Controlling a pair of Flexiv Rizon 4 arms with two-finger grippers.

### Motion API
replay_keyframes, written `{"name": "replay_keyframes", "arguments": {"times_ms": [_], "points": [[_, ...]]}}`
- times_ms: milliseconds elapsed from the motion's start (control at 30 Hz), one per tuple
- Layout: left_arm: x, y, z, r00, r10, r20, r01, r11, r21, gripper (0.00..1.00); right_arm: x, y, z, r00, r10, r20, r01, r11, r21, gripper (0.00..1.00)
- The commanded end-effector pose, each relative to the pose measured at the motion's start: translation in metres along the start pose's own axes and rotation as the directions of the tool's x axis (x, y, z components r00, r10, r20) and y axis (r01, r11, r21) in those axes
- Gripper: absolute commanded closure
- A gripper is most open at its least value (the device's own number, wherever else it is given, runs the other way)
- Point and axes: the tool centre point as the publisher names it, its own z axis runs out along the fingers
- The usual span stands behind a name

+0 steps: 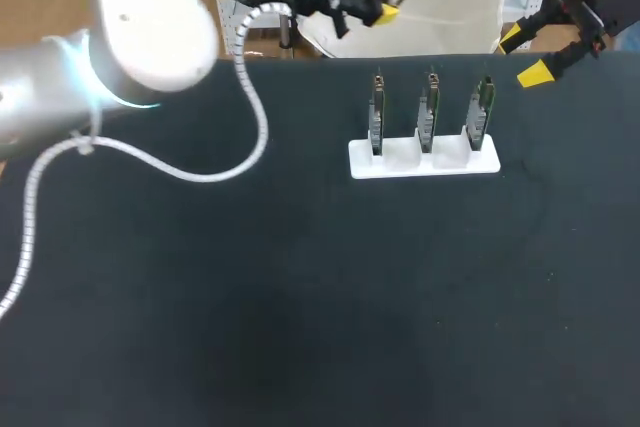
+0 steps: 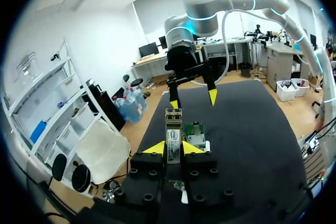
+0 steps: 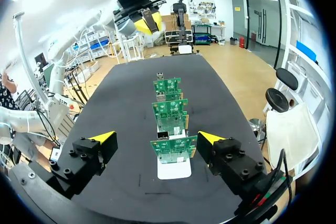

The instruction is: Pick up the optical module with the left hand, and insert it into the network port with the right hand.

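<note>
Left gripper [image 2: 170,148] pinches the optical module [image 2: 173,129] between its yellow tips, raised by the far edge of the table [image 1: 250,297]. Right gripper [image 3: 156,138] hangs with its fingers spread wide, facing three circuit boards [image 1: 428,112] that stand upright in a white holder [image 1: 400,159] on the black tabletop.

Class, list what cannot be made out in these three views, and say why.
Head view: network ports on the circuit boards, too small, boards edge-on.
Left wrist view: boards mostly hidden behind the optical module held in the left end effector.
Right wrist view: rear boards partly hidden behind the front board.
Head view: right end effector, its arm cut off by the edge.
</note>
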Motion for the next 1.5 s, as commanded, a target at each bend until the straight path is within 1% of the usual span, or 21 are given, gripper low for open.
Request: {"name": "replay_keyframes", "arguments": {"times_ms": [33,67,167,333,600,800,1133,1333,1500], "points": [[-0.005,0.004,0.044,0.997,0.0,0.081,-0.006,0.998,0.068,1.0,0.0,0.002,0.0,1.0,-0.001,0.0,0.001,1.0,0.005,0.0],[-0.007,0.003,0.049,0.994,-0.005,0.106,-0.004,0.997,0.083,1.0,0.0,0.002,0.0,1.0,-0.001,0.0,0.001,1.0,0.005,0.0],[-0.013,0.0,0.062,0.991,-0.008,0.134,-0.006,0.994,0.106,1.0,0.0,0.002,0.0,1.0,-0.001,0.0,0.001,1.0,0.005,0.0],[-0.021,-0.003,0.085,0.978,-0.032,0.208,-0.001,0.987,0.158,1.0,0.0,0.002,0.0,1.0,-0.001,0.0,0.001,1.0,0.005,0.0],[-0.023,-0.01,0.109,0.957,-0.078,0.279,0.018,0.977,0.211,1.0,0.0,0.002,0.0,1.0,-0.001,0.0,0.001,1.0,0.005,0.0],[-0.025,-0.015,0.118,0.943,-0.111,0.313,0.041,0.974,0.222,1.0,0.0,0.002,0.0,1.0,-0.001,0.0,0.001,1.0,0.005,0.0],[-0.028,-0.023,0.118,0.929,-0.119,0.351,0.046,0.977,0.209,1.0,0.0,0.002,0.0,1.0,-0.001,0.0,0.001,1.0,0.005,0.0],[-0.027,-0.03,0.123,0.918,-0.158,0.363,0.066,0.965,0.252,1.0,0.0,0.002,0.0,1.0,-0.001,0.0,0.001,1.0,0.005,0.0],[-0.027,-0.034,0.126,0.914,-0.173,0.367,0.073,0.96,0.269,1.0,0.0,0.002,0.0,1.0,-0.001,0.0,0.001,1.0,0.005,0.0]]}}
